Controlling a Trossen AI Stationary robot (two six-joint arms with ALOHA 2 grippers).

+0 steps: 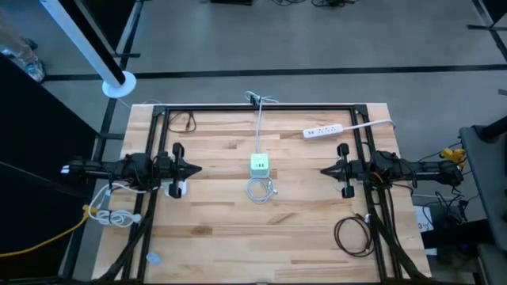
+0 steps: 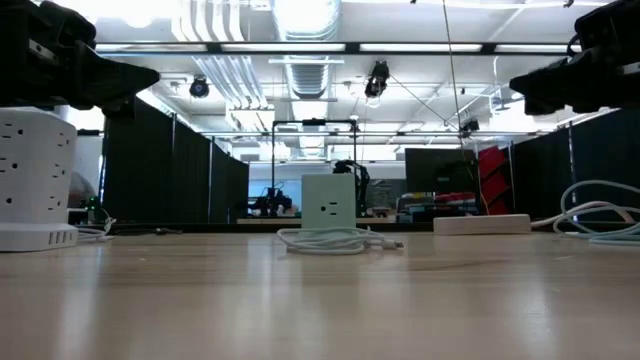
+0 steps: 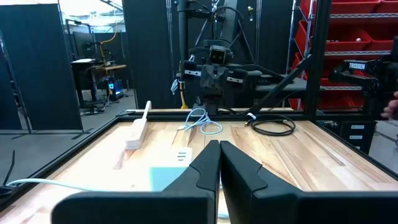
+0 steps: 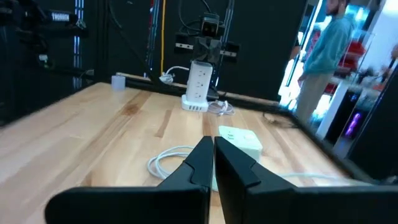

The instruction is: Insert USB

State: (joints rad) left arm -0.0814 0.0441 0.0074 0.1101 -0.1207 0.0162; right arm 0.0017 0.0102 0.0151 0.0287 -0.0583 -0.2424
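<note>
While the coiled white USB cable [image 1: 261,189] lay untouched at the table's middle, just in front of the pale green charging cube [image 1: 260,165] and close against it, I had hold of nothing at all. My left gripper [image 1: 196,168] hung at the left edge with its fingers pressed together and empty, and my right gripper [image 1: 323,169] mirrored it at the right edge, likewise pinched closed and empty, both well apart from the cable. To begin well, I judged I should spread one pincer first, come down on the plug end rather than the loops, and steady the cube with the other so it would not slide. I counted two white cable coils, one cube, one white power strip [image 1: 323,130], one tower power strip [image 4: 197,86], and two dark cable loops.
</note>
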